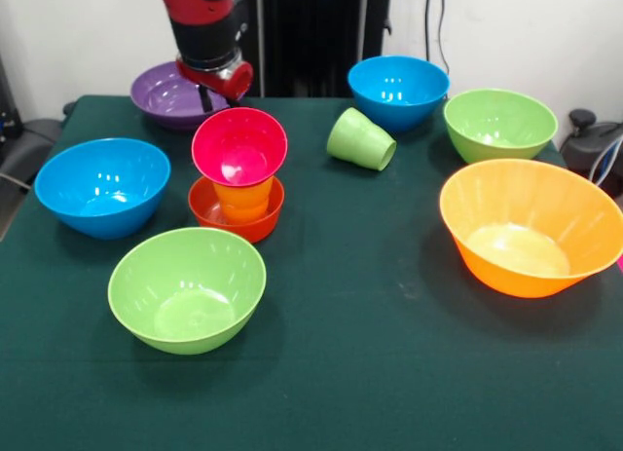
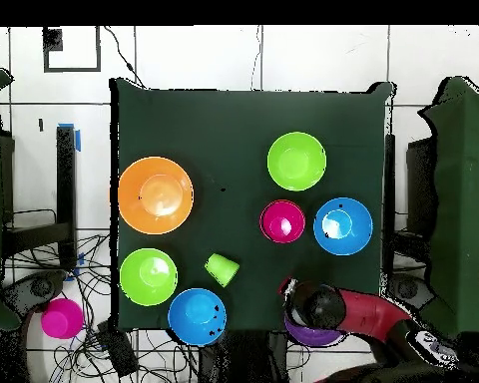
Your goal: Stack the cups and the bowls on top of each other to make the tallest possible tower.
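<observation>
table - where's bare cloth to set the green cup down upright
The widest bare patch is the near strip of table, in front of the near green bowl and big orange bowl. The middle, between the stack and the orange bowl, is also open. The far row beside the tipped green cup is crowded.

The setting is a robotics laboratory workstation. A rectangular table covered in dark green cloth (image 2: 234, 120) stands on a white tiled floor (image 2: 313, 60), with loose black cables (image 2: 104, 344) lying on the floor at one side of the table. A red and black robot arm (image 1: 206, 27) reaches over the table, in front of a plain white wall (image 1: 526, 32).
</observation>
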You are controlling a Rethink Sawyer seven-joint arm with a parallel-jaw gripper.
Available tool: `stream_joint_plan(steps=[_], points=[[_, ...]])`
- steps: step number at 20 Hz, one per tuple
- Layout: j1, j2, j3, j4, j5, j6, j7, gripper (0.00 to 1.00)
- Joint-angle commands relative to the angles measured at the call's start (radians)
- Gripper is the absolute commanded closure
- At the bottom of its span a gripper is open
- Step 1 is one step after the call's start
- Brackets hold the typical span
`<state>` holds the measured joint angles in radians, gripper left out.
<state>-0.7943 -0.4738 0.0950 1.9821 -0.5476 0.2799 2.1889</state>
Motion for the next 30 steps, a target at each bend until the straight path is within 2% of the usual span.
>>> stream_joint_plan(steps=[1, 10, 11, 15, 17, 20, 22, 24, 26, 30], points=[[0.077, 0.171, -0.025, -0.126, -0.003, -0.096, 0.109, 0.00], [0.152, 0.270, -0.079, -0.173, 0.058, -0.207, 0.165, 0.00], [0.171, 0.271, -0.099, -0.183, 0.050, -0.245, 0.150, 1.00], [0.206, 0.259, -0.134, -0.206, 0.032, -0.245, 0.134, 1.00], [0.191, 0.236, -0.126, -0.175, 0.071, -0.251, 0.157, 1.00], [0.170, 0.192, -0.117, -0.152, 0.078, -0.200, 0.126, 1.00], [0.182, 0.164, -0.139, -0.156, 0.069, -0.215, 0.123, 1.00], [0.160, 0.150, -0.124, -0.152, 0.066, -0.201, 0.105, 1.00], [0.114, 0.145, -0.075, -0.159, 0.045, -0.166, 0.044, 1.00], [0.039, 0.102, -0.015, -0.146, 0.054, -0.049, -0.031, 1.00]])
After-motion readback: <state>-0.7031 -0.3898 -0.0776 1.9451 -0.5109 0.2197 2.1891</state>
